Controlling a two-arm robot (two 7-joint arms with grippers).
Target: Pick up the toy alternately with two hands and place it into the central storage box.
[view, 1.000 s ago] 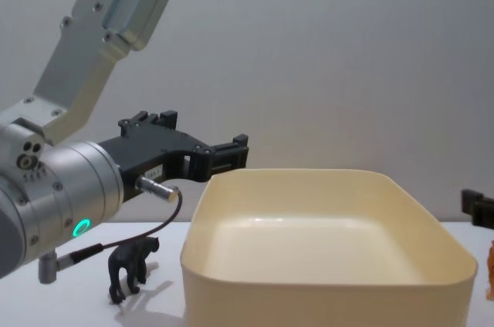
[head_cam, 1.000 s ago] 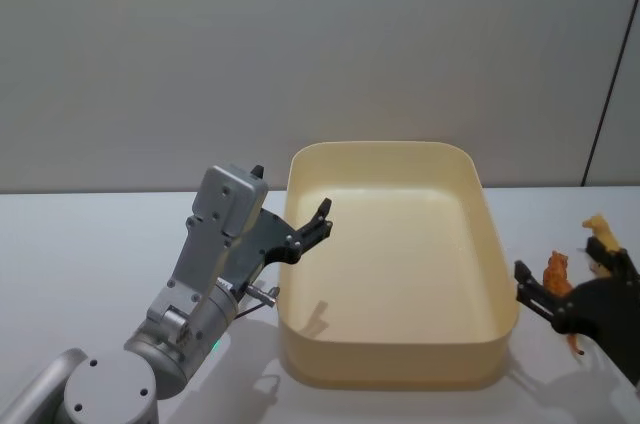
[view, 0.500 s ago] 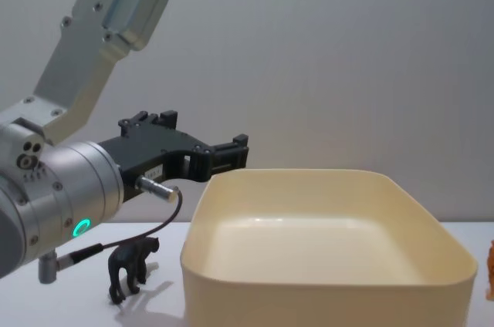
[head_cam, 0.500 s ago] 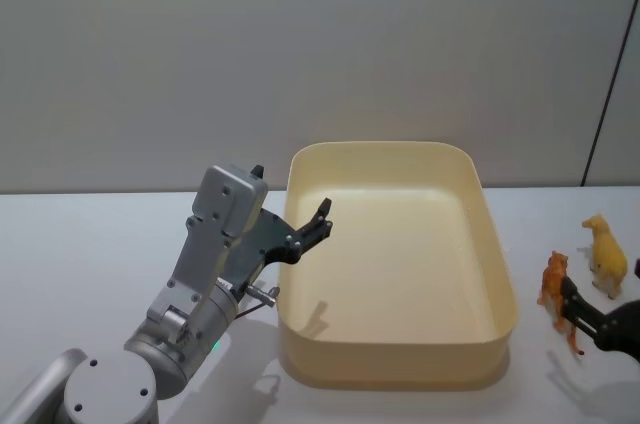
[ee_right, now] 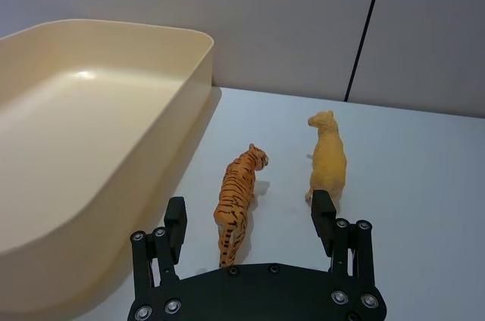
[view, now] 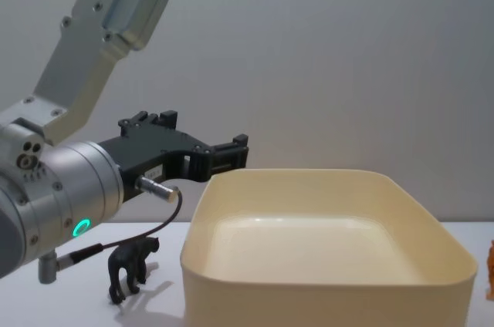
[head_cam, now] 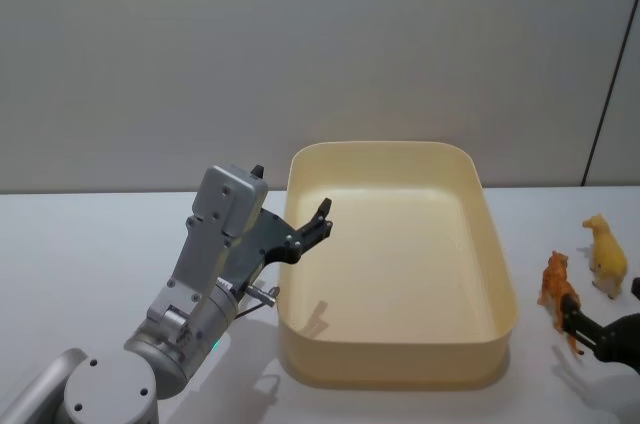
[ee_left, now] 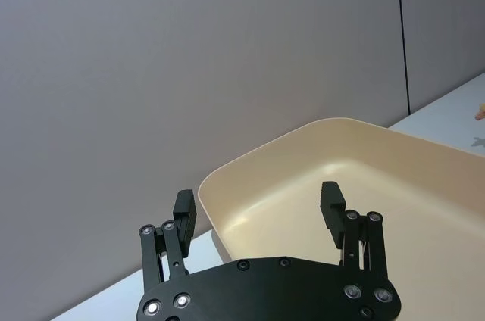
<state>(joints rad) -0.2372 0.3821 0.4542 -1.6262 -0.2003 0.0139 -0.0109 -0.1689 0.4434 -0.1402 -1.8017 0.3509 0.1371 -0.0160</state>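
While smooth-walled, the cream box (head_cam: 390,364) has rounded corners.

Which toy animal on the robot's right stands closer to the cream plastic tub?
The orange striped plastic tiger; the plain yellow plastic animal stands farther out.

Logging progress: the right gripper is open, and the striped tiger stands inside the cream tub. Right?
No. The striped tiger stands on the table outside the cream tub, beside its wall, as the right wrist view shows. The right gripper is open. The left gripper hovers by the tub.
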